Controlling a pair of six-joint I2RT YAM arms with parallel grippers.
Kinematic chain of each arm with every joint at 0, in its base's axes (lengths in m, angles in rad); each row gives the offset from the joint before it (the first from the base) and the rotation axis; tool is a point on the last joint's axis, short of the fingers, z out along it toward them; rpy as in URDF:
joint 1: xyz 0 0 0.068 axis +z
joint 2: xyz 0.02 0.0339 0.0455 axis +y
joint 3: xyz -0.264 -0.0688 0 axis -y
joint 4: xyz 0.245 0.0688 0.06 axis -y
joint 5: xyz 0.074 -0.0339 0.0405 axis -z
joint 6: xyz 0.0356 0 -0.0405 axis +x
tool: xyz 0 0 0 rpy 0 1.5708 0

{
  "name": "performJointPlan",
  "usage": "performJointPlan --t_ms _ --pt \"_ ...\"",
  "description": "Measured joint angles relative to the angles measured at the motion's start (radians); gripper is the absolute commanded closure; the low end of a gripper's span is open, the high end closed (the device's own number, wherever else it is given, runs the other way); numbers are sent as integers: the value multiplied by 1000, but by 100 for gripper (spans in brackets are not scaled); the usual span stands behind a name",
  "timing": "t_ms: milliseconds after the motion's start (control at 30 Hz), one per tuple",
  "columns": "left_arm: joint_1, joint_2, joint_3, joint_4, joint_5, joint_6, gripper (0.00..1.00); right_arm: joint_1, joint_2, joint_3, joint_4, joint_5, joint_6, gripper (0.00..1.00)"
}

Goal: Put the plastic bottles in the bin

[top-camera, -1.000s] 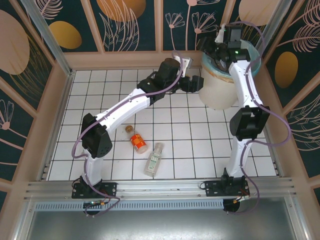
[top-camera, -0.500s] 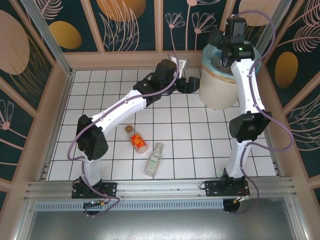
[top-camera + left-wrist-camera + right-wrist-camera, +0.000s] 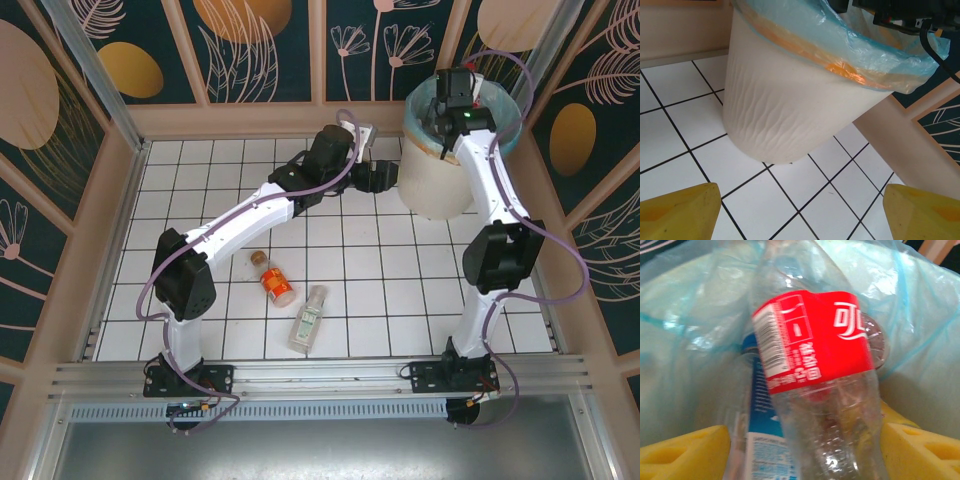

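Over the far-right bin [image 3: 435, 188], the right gripper [image 3: 805, 440] stands open around a red-labelled bottle [image 3: 812, 340], apparently loose between its fingers. The left gripper [image 3: 800, 195] gapes empty near the bin.

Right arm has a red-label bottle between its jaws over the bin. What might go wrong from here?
1. The red-label bottle lies between the open right jaws inside the mouth of the bin, close against one yellow finger. It may snag there or prop on the blue-label bottle instead of dropping.
2. The open, empty left jaws hang near the bin's wall. A forward move might shove or tip it.
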Motion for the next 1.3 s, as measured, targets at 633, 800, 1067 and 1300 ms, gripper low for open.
performJointPlan --t_ms 633,800,1067,1300 --pt "0 0 -6 18 3 0 15 -144 -13 -19 -6 -316 31 50" --pt "0 -1 -16 19 3 0 15 -146 -21 -31 -6 -340 37 38" --pt "0 -31 -9 0 -26 11 15 -97 -102 -54 20 -362 66 16" --pt "0 -159 -3 -34 -122 69 14 9 -302 -91 148 -292 62 14"
